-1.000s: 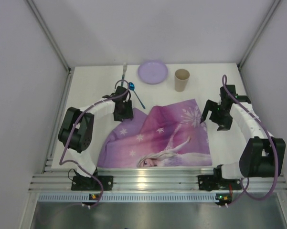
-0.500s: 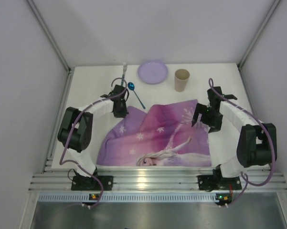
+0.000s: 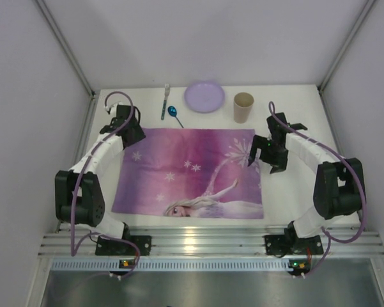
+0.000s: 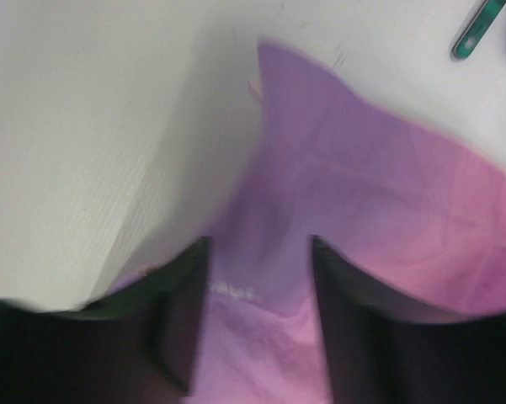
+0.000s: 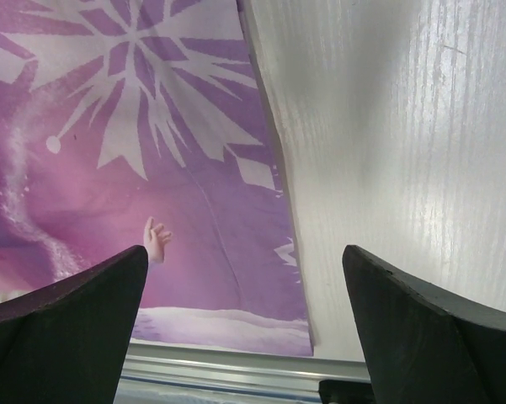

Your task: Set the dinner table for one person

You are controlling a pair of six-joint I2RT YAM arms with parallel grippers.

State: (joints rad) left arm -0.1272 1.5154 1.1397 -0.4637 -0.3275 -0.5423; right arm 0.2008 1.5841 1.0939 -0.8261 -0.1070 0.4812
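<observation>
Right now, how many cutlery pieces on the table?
2: a teal-handled one past the placemat's far edge, left of the plate; a blue spoon just right of it.

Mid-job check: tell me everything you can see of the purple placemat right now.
The placemat is thin purple-to-pink cloth printed with white snowflakes and a cartoon princess near its front edge. It lies spread open, roughly rectangular and mostly flat, on the white table, front edge close to the aluminium rail. Its far-left corner lies free beyond the open jaws of the left gripper. The right gripper hovers open over its right edge.
</observation>
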